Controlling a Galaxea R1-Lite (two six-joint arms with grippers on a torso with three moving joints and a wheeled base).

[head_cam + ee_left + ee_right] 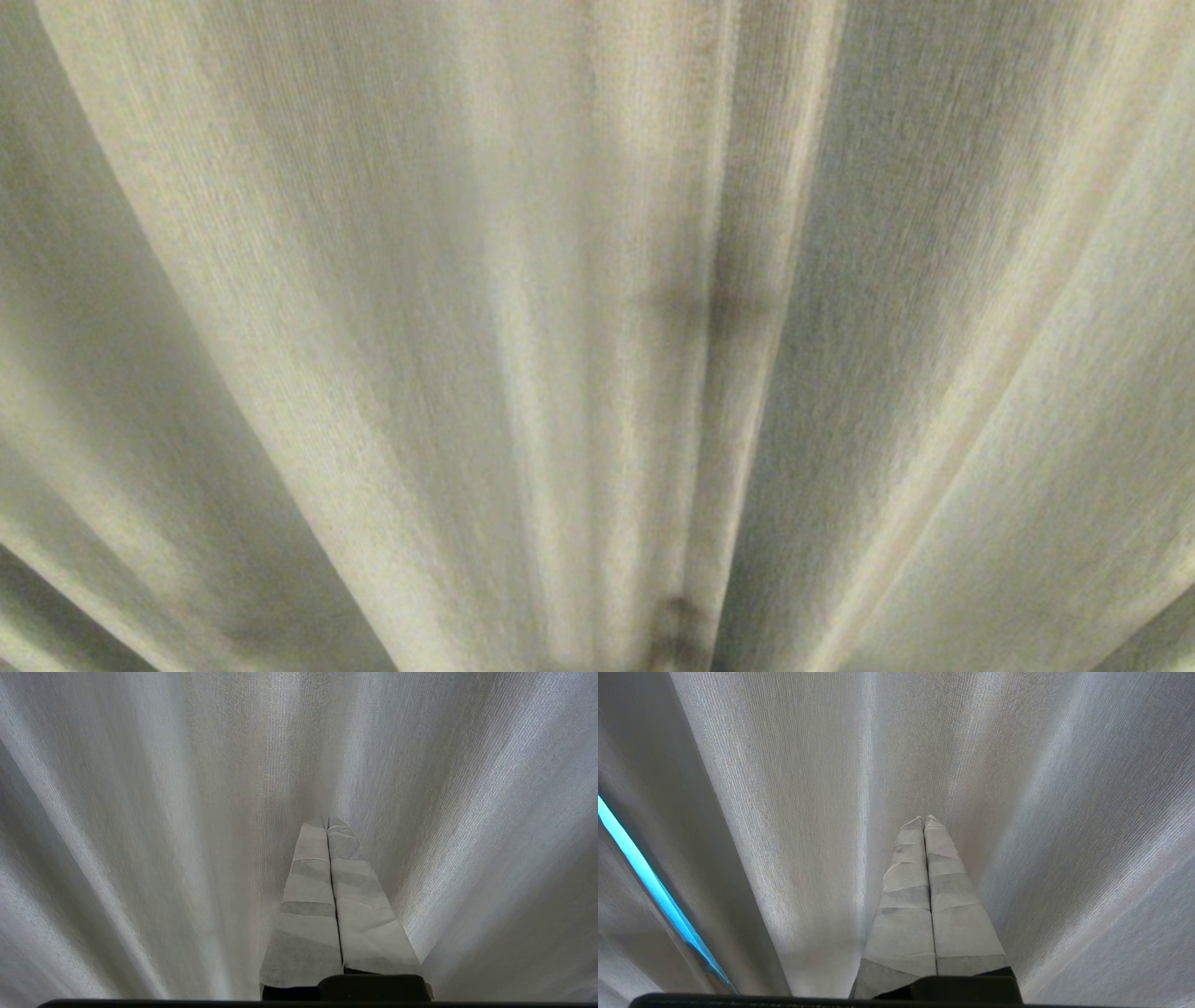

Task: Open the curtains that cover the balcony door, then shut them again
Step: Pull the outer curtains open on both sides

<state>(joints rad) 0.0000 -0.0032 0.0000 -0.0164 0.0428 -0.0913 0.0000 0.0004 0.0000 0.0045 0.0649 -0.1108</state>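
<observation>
Left end effector (328, 820) fingers pressed together, empty, tips close before pleats. Right end effector (924, 819) likewise pressed together, empty. Beyond: curtains (373, 280) drawn, beige ribbed folds filling head view; blue sliver (649, 882) at fold gap.

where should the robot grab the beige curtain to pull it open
Probably at the free vertical edge of the heavy beige ribbed curtain, where a bright blue gap shows in the right wrist view. Come square at the cloth and pinch one standing pleat fold across its ridge. Both the right tool and left tool are shut, so one must open first.
</observation>
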